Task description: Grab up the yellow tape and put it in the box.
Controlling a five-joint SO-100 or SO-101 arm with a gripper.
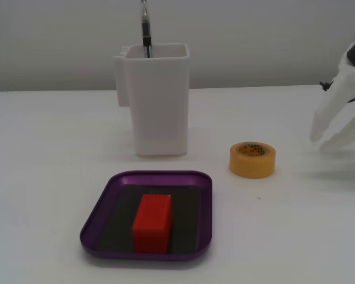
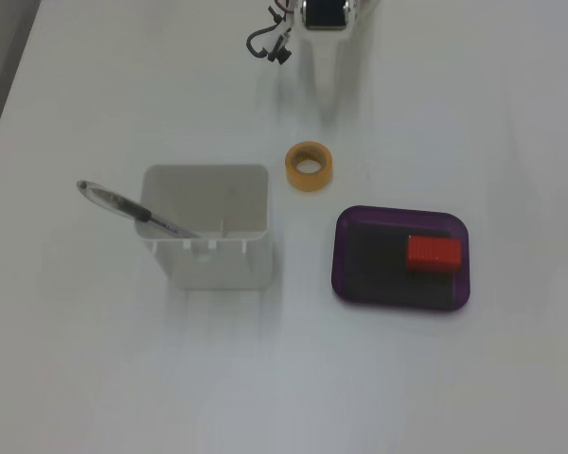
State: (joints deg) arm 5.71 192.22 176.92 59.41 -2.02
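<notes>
Gripper: your white two-finger gripper (image 1: pixel 326 137) hangs at the right edge of a fixed view with its fingers closed together and nothing between them.
Tape: the small yellow-orange ring of tape (image 1: pixel 252 159) lies flat on the white table (image 1: pixel 59 154), hollow core up, apart from the gripper and just beside the box's far corner.
Box: the shallow purple tray with a dark floor (image 2: pixel 343 255) already holds a red rectangular block (image 2: pixel 434 253); drop the roll on it and it may tip out.
Container: the tall white container with a pen (image 1: pixel 158 100) stands near; a wide swing could clip it.
Grasp risk: pinch off-centre and you may slide the roll.
</notes>
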